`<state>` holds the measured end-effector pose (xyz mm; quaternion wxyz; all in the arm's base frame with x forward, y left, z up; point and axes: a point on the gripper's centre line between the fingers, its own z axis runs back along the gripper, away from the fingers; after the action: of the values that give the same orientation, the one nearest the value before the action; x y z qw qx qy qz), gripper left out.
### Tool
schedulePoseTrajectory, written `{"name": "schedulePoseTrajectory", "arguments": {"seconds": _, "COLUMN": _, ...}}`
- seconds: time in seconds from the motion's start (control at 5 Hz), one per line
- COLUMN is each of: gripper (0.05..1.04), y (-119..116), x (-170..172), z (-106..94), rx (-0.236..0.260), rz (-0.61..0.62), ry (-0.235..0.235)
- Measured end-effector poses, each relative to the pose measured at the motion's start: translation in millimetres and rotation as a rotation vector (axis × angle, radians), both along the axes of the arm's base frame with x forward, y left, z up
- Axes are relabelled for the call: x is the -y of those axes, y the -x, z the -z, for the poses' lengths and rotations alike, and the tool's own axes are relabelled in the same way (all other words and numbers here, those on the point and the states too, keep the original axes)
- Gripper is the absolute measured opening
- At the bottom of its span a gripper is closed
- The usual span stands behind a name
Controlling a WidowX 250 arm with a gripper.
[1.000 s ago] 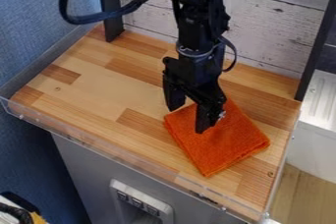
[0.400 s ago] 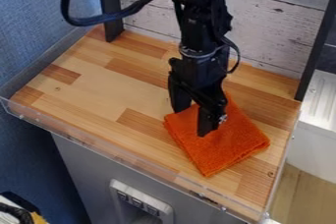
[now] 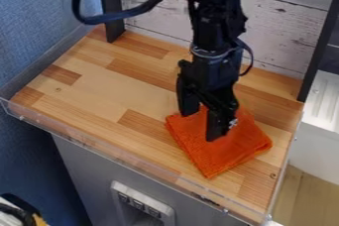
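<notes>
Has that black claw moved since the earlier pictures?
Yes. Judged against the fixed black post at the picture's right, the gripper has shifted rightward, closer to it, and slightly lower in the picture.

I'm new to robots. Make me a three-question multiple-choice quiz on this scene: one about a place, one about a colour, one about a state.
1. Where is the gripper?
A) At the cloth
B) At the wooden top's far left corner
C) Beyond the clear front edge

2. What colour is the cloth?
A) Green
B) White
C) Orange

3. How do the gripper's two fingers stand?
A) Crossed
B) Apart
C) Pressed together

Answers:
1. A: the gripper hangs down at the cloth's far left part.
2. C: all its visible surface is orange.
3. B: a gap shows between them.
</notes>
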<state>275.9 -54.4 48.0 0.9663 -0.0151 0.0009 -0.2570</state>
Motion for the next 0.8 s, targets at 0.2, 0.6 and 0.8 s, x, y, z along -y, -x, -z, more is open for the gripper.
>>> {"name": "schedulePoseTrajectory", "arguments": {"seconds": 0.2, "gripper": 0.697, "y": -5, "x": 4, "z": -2.2, "rx": 0.013, "rz": 0.006, "ry": -0.006}}
{"name": "schedulePoseTrajectory", "arguments": {"seconds": 0.6, "gripper": 0.168, "y": -12, "x": 4, "z": 8.6, "rx": 0.009, "rz": 0.014, "ry": -0.026}}
{"name": "schedulePoseTrajectory", "arguments": {"seconds": 0.8, "gripper": 0.068, "y": -12, "x": 3, "z": 9.6, "rx": 0.015, "rz": 0.011, "ry": -0.030}}
